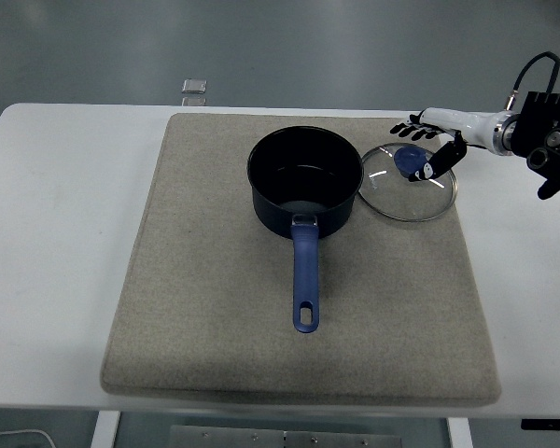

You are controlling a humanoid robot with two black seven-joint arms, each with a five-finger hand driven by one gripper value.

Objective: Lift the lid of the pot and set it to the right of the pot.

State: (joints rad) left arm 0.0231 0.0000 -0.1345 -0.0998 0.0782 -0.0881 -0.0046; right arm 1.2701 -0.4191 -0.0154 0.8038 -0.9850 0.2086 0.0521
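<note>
A dark blue pot (304,178) with a long blue handle (304,280) stands uncovered on a grey mat (215,308). Just to its right the glass lid (408,182) lies flat on the mat, its rim close to the pot's side. The blue knob (411,160) sits at the lid's far part. My right hand (427,147) hovers over the knob with its fingers spread and nothing held between them. The left arm does not show.
The mat covers most of the white table (56,233). A small silver object (194,87) lies beyond the table's far edge. The right arm's black wrist block (549,140) and cable hang over the table's right side.
</note>
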